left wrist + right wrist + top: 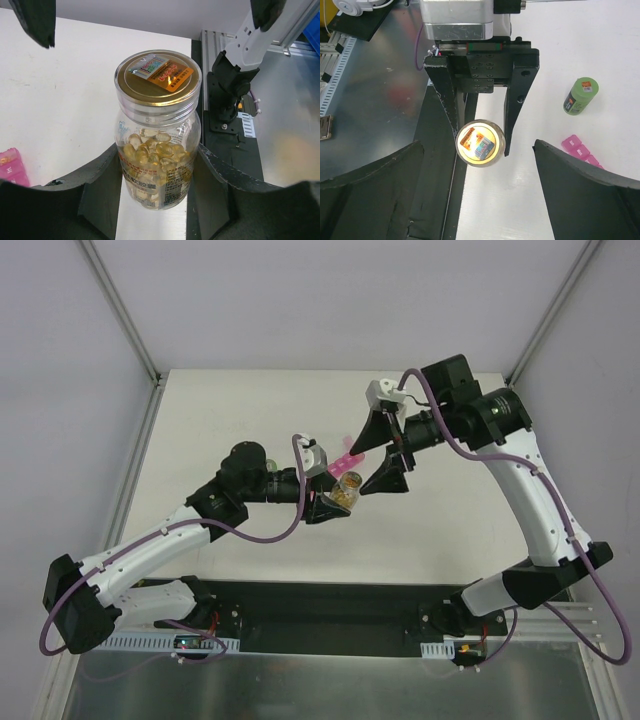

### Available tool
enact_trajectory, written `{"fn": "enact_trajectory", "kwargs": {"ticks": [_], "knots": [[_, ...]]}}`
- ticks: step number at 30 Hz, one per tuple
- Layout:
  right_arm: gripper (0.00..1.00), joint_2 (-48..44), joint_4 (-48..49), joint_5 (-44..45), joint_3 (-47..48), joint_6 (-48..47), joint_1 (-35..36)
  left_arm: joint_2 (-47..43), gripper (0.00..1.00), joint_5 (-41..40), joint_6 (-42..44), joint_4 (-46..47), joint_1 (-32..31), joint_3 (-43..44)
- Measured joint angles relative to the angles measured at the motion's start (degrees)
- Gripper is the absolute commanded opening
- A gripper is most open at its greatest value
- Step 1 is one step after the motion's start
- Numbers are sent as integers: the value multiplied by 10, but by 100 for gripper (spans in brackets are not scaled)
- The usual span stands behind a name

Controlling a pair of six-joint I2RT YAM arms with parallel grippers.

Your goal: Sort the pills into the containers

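The clear bottle (pixel 157 165) with the pills (pixel 155 152) is held over the desk (pixel 250 410) by the left end effector (pixel 157 200), clamped on its body, and the gold cap (pixel 157 75) is on. The right end effector (pixel 385 452) is spread wide before the cap. If the cap is gripped off-centre, the bottle may be twisted loose and the pills spilled beside the pink containers (pixel 577 148).

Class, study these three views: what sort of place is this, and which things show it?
Most likely a robotics lab test cell: a plain white table between aluminium frame posts, with a left arm and right arm bolted to a black base plate.
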Motion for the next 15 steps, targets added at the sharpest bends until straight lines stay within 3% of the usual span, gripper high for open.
{"fn": "enact_trajectory", "kwargs": {"ticks": [6, 15], "knots": [[95, 5, -24, -9, 0, -54, 12, 0, 10, 19, -2, 1, 0, 2], [91, 5, -79, -82, 3, -209, 23, 0, 10, 51, -19, 10, 0, 3]]}}
